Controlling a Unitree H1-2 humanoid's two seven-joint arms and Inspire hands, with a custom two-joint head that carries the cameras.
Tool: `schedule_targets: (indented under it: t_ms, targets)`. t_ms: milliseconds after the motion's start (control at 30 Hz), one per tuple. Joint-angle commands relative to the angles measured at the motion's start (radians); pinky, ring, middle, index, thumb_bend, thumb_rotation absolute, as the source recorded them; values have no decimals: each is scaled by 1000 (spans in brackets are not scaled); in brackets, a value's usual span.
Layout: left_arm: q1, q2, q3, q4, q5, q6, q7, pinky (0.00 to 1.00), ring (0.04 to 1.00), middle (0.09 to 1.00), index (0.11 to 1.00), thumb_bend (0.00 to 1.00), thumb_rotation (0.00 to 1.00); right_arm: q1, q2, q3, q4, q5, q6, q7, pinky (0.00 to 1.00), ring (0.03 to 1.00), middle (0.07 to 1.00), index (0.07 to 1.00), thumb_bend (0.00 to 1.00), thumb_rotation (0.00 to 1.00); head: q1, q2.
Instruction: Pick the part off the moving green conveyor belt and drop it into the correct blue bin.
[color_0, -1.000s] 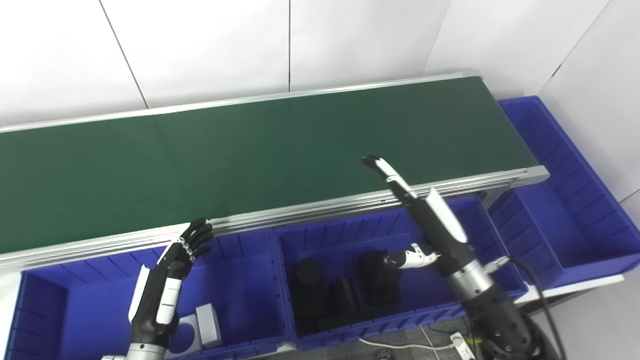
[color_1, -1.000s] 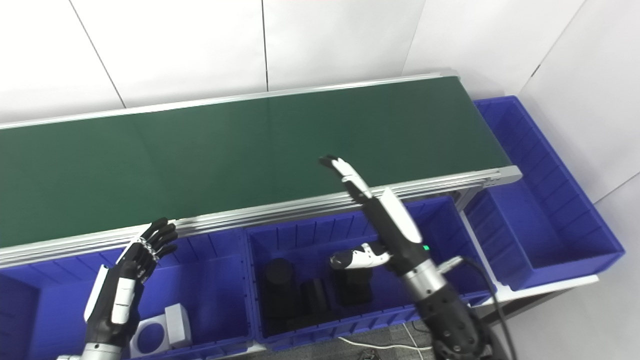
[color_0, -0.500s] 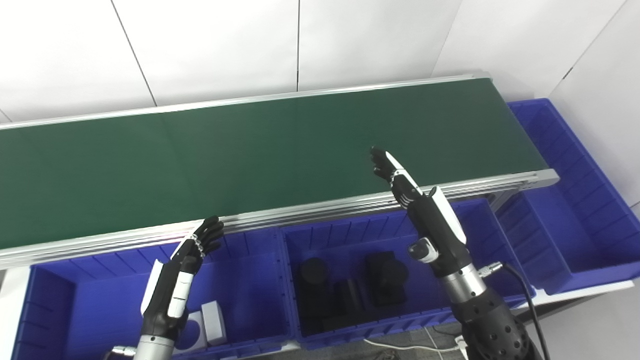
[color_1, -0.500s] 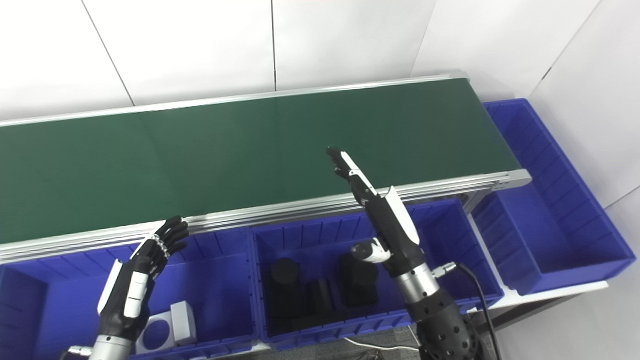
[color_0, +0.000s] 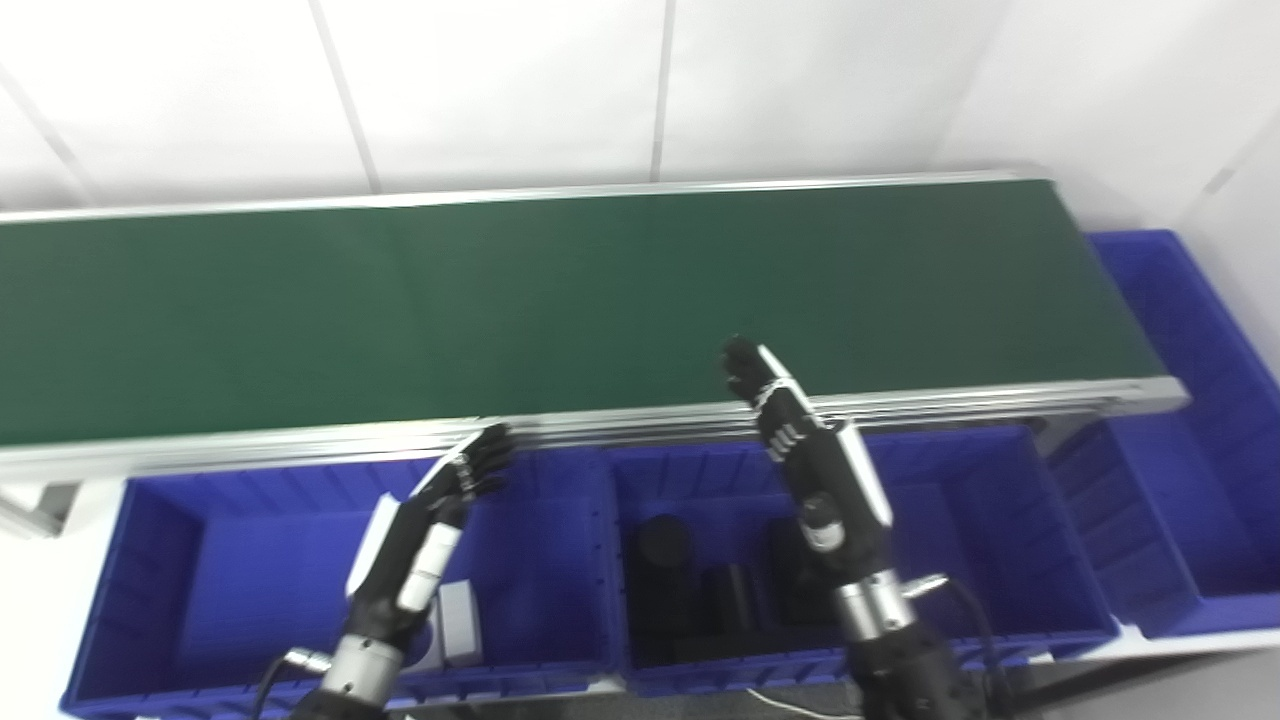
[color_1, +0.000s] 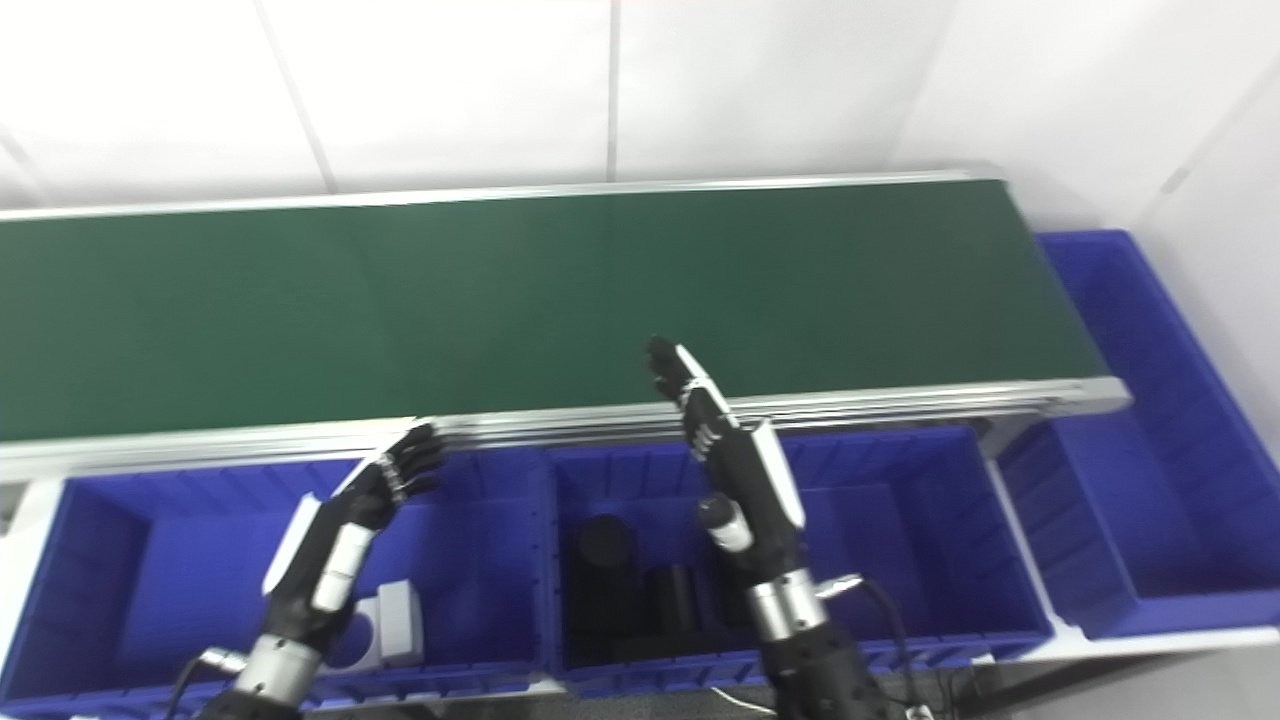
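Belt (color_0: 560, 290) bare mid-frame, both hands spread and empty: left hand (color_0: 425, 530), right hand (color_0: 800, 450) best kept poised until a part arrives

The green belt (color_0: 560, 300) runs bare across the frame, dark and flat, silver rails along both long edges. Below its near rail sit the blue bins: the left bin (color_0: 250, 560) holds white blocks (color_0: 455, 625) in its near corner, the middle bin (color_0: 960, 540) holds black parts (color_0: 690, 590) bunched at its left. A third bin (color_0: 1190, 480) lies past the belt's right end.
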Motion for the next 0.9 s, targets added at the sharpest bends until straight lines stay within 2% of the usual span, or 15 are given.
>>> schedule_targets:
  t_ms: [0,133,267,400,567,867]
  targets:
    - [-4,-2,-5,-15,9,-41,16,823,863,868,864,567,970,-15,24,1,34,-24,-45,-20,879,905,902,902,1000,976,13,-1]
    - [-2,-3,-11,-10,25,-41,31,840,872,870,861,573,968,-22,38,14,125,-62,-45,-61,822,851,867,872,976,952,22,-9]
    - [-4,-5,-17,-1,32,-42,52,828,867,867,862,560,972,-29,9,35,193,-98,-45,-103,830,832,865,865,958,940,31,-16]
    - [-10,-6,-25,11,38,-41,66,837,870,867,866,551,987,-35,-18,62,217,-144,-45,-172,822,814,855,857,949,964,47,-17]
    - [-12,-4,-38,17,48,-42,82,849,872,868,865,585,998,-44,-44,91,244,-160,-45,-226,814,809,851,851,949,975,59,-16]
    - [-14,-7,-61,20,50,-42,109,832,867,866,863,559,994,-64,-80,119,291,-148,-45,-268,794,784,840,840,933,956,79,-23]
